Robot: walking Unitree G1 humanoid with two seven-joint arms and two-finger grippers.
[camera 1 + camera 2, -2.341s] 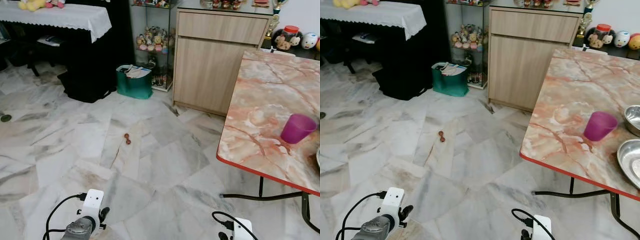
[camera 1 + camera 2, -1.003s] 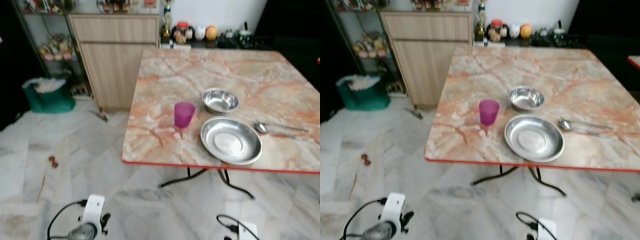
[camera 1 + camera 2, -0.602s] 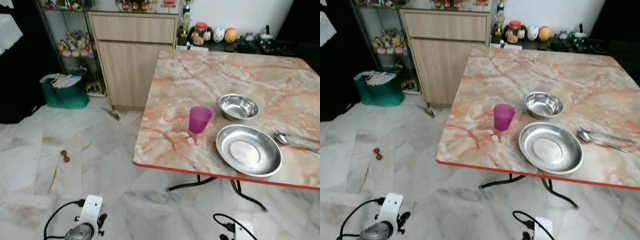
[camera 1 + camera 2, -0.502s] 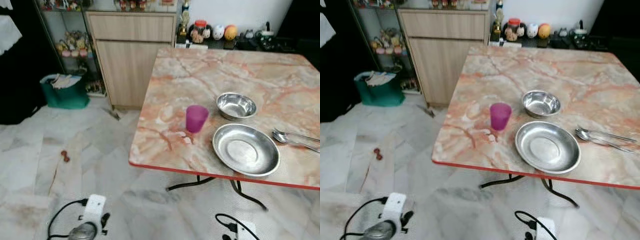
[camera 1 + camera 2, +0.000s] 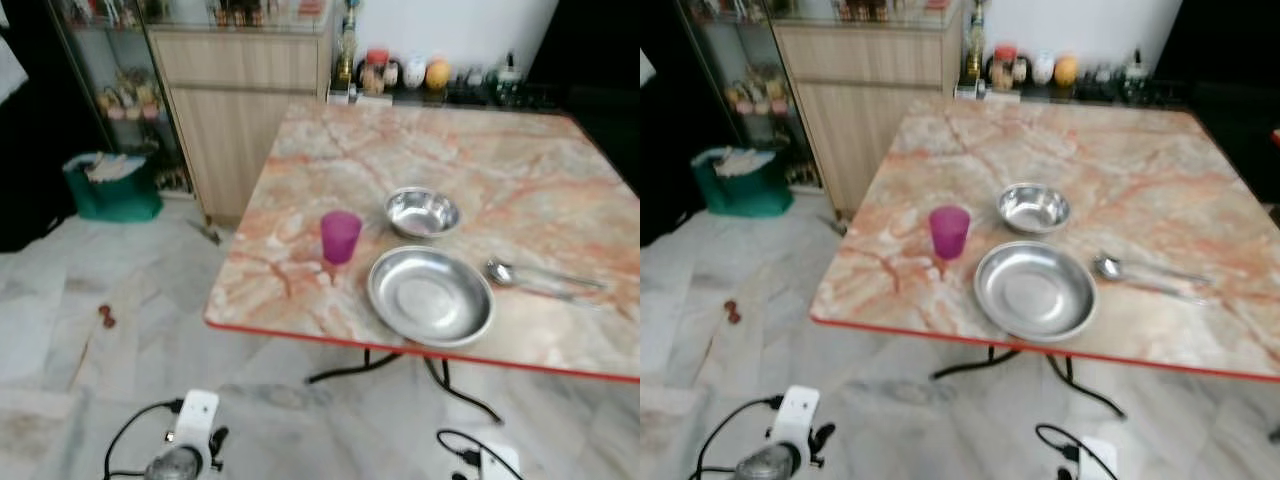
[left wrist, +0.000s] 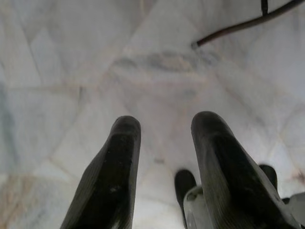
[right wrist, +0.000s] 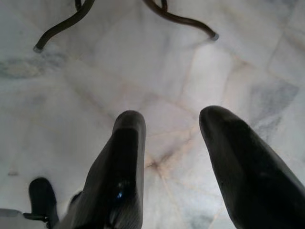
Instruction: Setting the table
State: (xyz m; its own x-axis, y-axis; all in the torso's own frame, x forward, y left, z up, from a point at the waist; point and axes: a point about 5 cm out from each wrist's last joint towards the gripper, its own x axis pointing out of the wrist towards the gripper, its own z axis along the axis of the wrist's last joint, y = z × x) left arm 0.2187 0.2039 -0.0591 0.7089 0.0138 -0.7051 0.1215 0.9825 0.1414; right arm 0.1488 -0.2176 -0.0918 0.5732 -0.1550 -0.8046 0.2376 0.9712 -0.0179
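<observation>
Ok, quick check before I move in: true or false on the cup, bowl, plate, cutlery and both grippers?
1. The purple cup stands upright on the table. True.
2. The small steel bowl sits inside the large steel plate. False: it sits beyond the plate, apart.
3. The cutlery lies right of the plate. True.
4. The left gripper holds the cup. False: open, empty, above the floor.
5. The right gripper is open. True.

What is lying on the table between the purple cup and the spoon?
The large steel plate lies between the purple cup and the spoon, as the left eye view shows.
</observation>
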